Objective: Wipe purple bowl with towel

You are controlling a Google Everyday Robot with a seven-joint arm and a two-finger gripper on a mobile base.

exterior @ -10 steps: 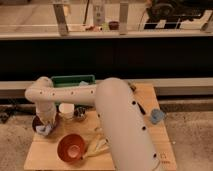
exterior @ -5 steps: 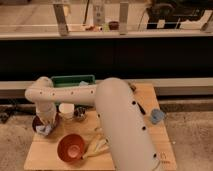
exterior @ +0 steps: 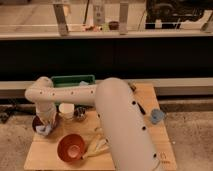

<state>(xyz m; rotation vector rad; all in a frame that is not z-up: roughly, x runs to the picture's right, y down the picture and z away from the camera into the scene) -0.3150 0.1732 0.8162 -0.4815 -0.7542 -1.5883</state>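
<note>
Wooden tabletop [exterior: 60, 162] fills the lower part of the camera view, set on a gravelled floor. Nearest the camera, an orange bowl [exterior: 70, 147] is seen on the tabletop, with a pale yellow banana peel lying just beside it on the right. The large white arm [exterior: 120, 125] rises from the near edge and bends left across the tabletop. At its end the gripper [exterior: 46, 124] is lowered over the purple bowl [exterior: 38, 123], which sits at the left edge of the tabletop. A pale towel [exterior: 45, 130] is seen in that bowl beneath the gripper. Whether the fingers are clenched on the towel or released cannot be told, as they are hidden by the wrist. A white cup [exterior: 66, 110] and a small metal cup [exterior: 80, 114] stand just beside the bowl, with a green bin [exterior: 73, 80] behind them and a blue object [exterior: 157, 116] at the right edge. Farther off, a dark wall and a railing are visible. The wiping step is judged to be in hand. Next, the towel is expected to be swept around the bowl's inside under light pressure, without the cup being struck.
</note>
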